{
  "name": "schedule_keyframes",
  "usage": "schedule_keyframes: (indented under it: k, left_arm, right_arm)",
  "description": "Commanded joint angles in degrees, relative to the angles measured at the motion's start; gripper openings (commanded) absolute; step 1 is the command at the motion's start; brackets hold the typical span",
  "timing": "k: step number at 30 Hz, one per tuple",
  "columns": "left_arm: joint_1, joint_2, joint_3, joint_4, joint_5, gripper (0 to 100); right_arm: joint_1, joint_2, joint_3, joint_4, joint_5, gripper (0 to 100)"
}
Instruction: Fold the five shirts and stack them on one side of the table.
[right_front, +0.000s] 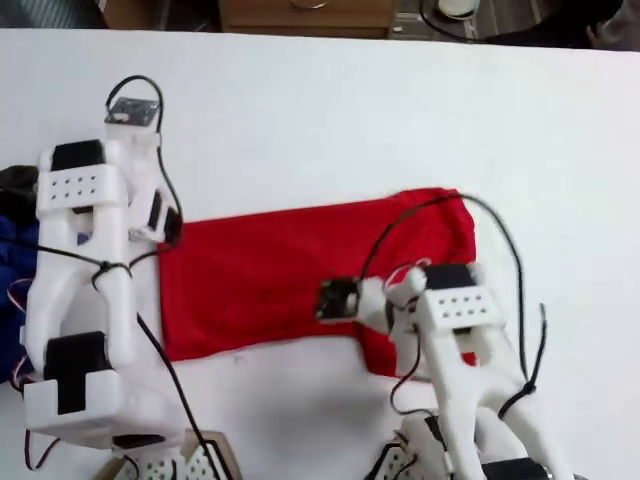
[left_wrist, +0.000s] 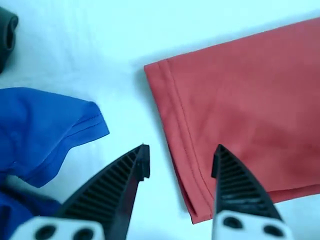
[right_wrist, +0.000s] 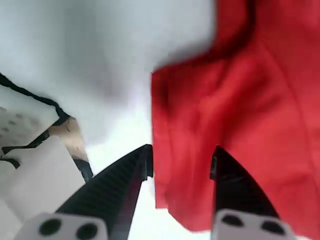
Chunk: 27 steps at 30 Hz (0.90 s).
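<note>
Bright, even light washing over the white table, soft grey shadows pooling beside the red shirt, darker shade lying along its edge in the right wrist view.

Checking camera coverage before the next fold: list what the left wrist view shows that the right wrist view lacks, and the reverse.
Left wrist view: a blue shirt and a dark grey object. Right wrist view: a black cable and a white robot part. Both: the red shirt, the white table, and that arm's own open jaws over the shirt's edge.
</note>
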Motion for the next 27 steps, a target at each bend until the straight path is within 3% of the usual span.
schedule_keyframes:
  k: [1, 10, 16, 27]
  left_arm:
    - [-2.02, -1.05, -2.24, -0.7, 0.26, 23]
    - [-3.43, -1.05, -2.24, -0.53, 0.26, 23]
    - [-3.34, -0.97, -2.24, -0.7, 0.26, 23]
    - [-3.43, -1.05, -2.24, -0.35, 0.26, 23]
  right_arm:
    - [-3.91, -2.07, 3.16, -3.38, 0.53, 19.8]
    - [-5.67, -1.98, 7.82, -9.71, 0.26, 20.4]
    - [-5.76, -1.98, 12.57, -13.67, -1.76, 30.1]
    - [-5.58, -1.98, 14.77, -20.35, -4.66, 28.6]
